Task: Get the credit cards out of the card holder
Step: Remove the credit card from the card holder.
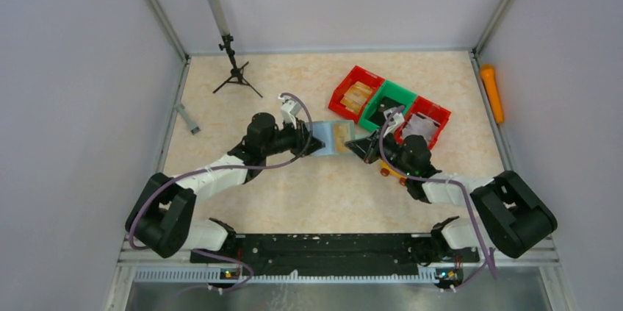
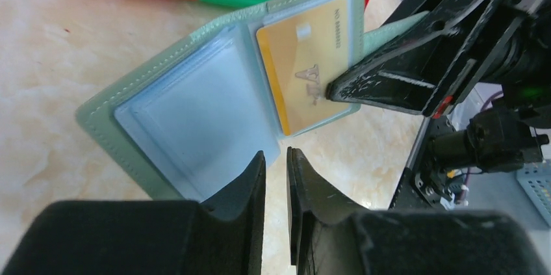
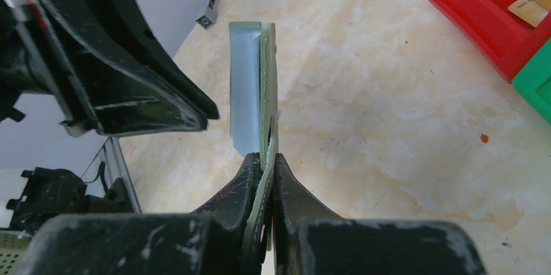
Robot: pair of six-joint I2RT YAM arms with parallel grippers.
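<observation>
The card holder (image 1: 328, 137), grey-green with pale blue sleeves inside, hangs open above the table between both grippers. A yellow-gold credit card (image 2: 312, 67) sits in its right-hand sleeve; the left-hand sleeve (image 2: 195, 112) looks empty. My right gripper (image 3: 263, 156) is shut on the holder's edge (image 3: 250, 93), and its fingers (image 2: 390, 83) press on the card side. My left gripper (image 2: 276, 153) sits just short of the holder's lower edge. Its jaws stand a narrow gap apart, with the table and a corner of a pale blue sleeve showing between them. From above, the left gripper (image 1: 314, 145) and right gripper (image 1: 358, 148) face each other.
Behind the holder stand a red bin (image 1: 355, 90) with tan cards in it, a green bin (image 1: 387, 105) and a second red bin (image 1: 426, 120). A yellow toy car (image 1: 388, 172) lies under the right arm. A small tripod (image 1: 235, 72) stands back left, and an orange object (image 1: 491, 93) lies by the right wall.
</observation>
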